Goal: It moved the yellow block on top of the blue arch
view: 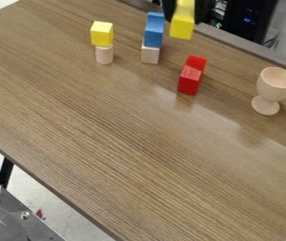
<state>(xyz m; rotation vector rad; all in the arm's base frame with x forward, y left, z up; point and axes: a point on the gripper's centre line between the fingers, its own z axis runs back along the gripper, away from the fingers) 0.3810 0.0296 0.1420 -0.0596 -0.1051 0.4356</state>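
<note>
At the top edge of the view, my black gripper (186, 11) is shut on a long yellow block (182, 25), with one dark finger on either side of it. The block is held level, its near end facing the camera. Just left of it stands the blue arch (154, 31), which rests on a pale wooden block (150, 54). In the view the held block is beside the arch, not over it, and a narrow gap separates the two.
Left of the arch, a yellow cube (101, 34) sits on a pale wooden cylinder (105, 54). A red block (191, 75) lies below the gripper in the view. A wooden goblet (274, 89) stands at the right. The table's (126, 141) far edge runs behind the blocks.
</note>
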